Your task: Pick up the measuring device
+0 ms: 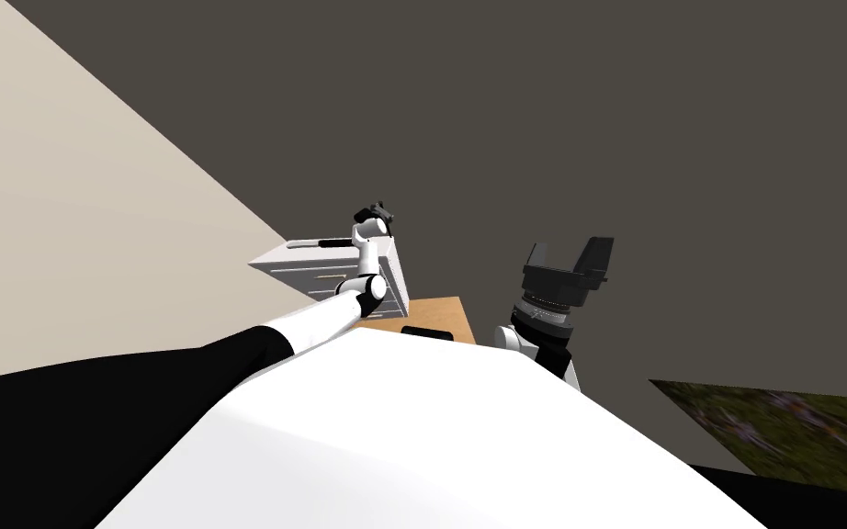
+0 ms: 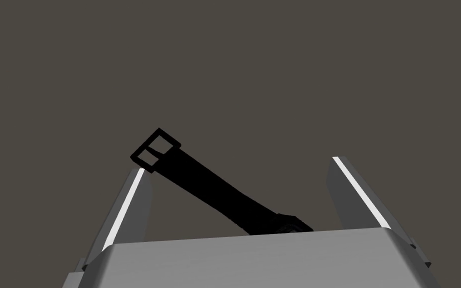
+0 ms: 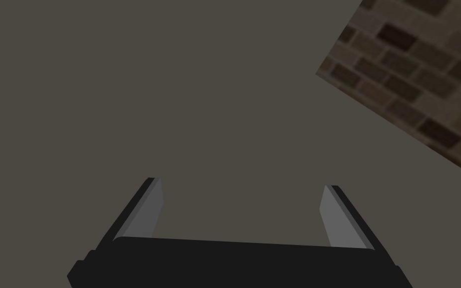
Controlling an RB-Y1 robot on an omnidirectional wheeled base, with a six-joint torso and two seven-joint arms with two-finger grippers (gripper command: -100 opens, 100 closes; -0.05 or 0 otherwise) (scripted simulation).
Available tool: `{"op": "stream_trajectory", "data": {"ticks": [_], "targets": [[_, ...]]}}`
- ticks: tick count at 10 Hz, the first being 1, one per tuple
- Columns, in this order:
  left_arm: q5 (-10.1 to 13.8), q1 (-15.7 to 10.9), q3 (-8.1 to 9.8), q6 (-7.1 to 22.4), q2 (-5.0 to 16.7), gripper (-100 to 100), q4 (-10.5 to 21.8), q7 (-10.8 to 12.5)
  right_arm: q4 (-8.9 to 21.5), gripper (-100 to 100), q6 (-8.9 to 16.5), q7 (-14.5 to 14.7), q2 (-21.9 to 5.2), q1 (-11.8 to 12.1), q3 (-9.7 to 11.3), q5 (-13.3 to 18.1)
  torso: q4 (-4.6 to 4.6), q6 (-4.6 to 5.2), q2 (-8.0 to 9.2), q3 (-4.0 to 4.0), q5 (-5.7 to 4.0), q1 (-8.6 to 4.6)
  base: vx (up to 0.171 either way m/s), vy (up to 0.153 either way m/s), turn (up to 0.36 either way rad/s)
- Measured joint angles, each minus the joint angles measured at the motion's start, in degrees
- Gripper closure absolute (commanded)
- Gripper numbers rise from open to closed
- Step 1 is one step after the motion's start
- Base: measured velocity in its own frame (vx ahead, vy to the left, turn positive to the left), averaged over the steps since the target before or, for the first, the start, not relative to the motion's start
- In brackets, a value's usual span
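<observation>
Near white cabinet [image 1: 307, 262], dark grey backdrop, black strap [image 2: 209, 191], perhaps a watch

I take this for a room in a home: a white chest of drawers [image 1: 313, 264] by a plain beige wall [image 1: 73, 211], a light brown wooden bench [image 1: 435, 312], a mottled green-brown rug [image 1: 780, 432] (flecked red) and a brown brick wall [image 3: 414, 85].

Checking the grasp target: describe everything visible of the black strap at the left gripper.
The black strap is plain black, material unreadable. A long band slants from a rectangular two-loop buckle to a thicker case, partly hidden behind the body of the left gripper. It sits between the open fingers, which do not press it; the buckle end is near one fingertip, contact unclear.
</observation>
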Motion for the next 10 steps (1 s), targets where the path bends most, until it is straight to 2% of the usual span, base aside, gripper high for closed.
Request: {"op": "stream_trajectory", "data": {"ticks": [4,8,10], "targets": [[2.59,-2.38,0.49,-3.27,4.03,-100,6.80,-1.39,0.00,0,0.00,0.00,0.00,0.00,0.00,0.00,0.00,0.02,0.02,0.01,-0.01,-0.02,-0.025,-0.019,-0.046],[5.17,-3.73,0.83,-5.22,7.41,-100,11.65,-2.85,0.00,0,0.00,0.00,0.00,0.00,0.00,0.00,0.00,-0.01,0.00,0.00,0.00,0.00,-0.027,-0.027,-0.063],[6.43,-5.14,1.17,-7.15,9.56,-100,15.24,-3.65,0.00,0,0.00,0.00,0.00,0.00,0.00,0.00,-0.03,0.03,0.00,-0.01,0.00,-0.05,-0.033,-0.034,-0.064]]}}
